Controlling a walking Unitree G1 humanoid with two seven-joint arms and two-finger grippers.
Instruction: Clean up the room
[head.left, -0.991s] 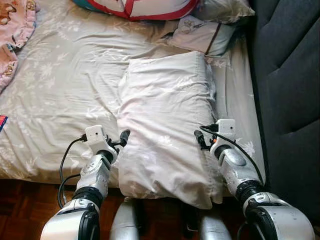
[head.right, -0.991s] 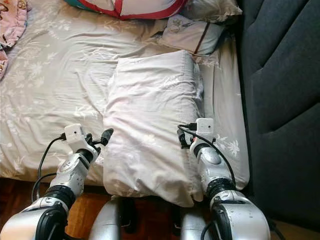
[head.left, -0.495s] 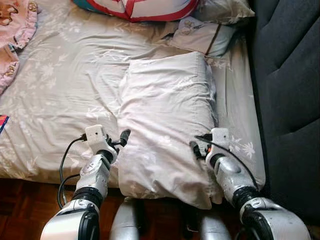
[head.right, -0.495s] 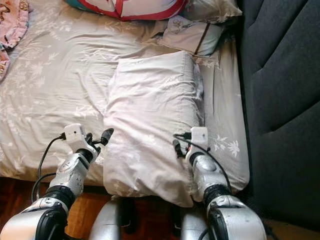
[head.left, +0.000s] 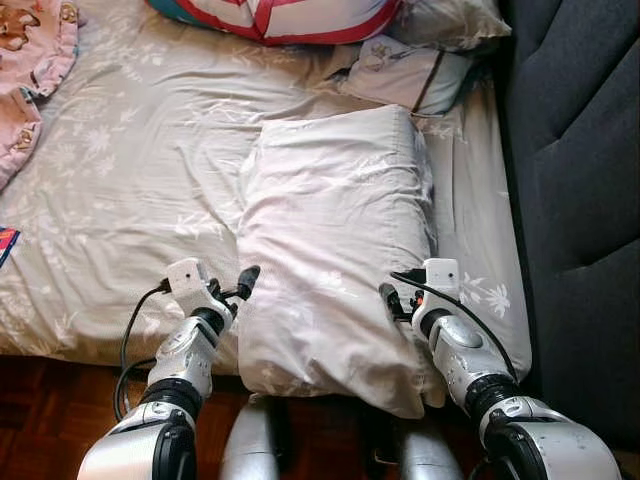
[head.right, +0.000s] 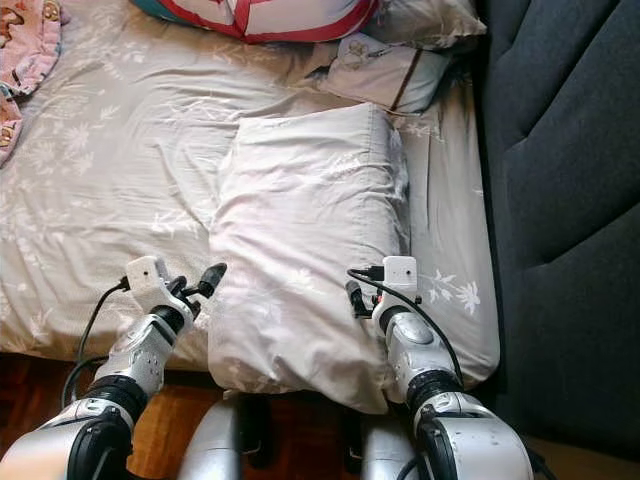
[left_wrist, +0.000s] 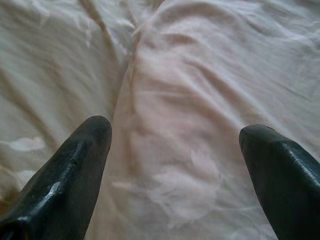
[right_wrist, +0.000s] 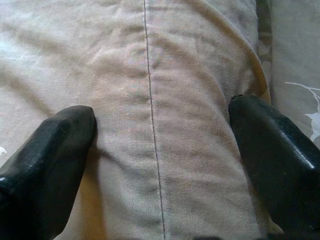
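Both grippers are sitting open, left gripper & right gripper flanking the near end of the pillow lying on the bed; it's prob. light, soft, floppy, so pinching side seams looks best.

Both arms reach forward — left gripper and right gripper flank the pillow, fingers spread wide.

Pillow is pale pinkish-white with a faint floral print, sheet is beige-grey with white flowers. Pink teddy-bear blanket at the corner, a red, white and teal cushion up top, headboard dark grey.
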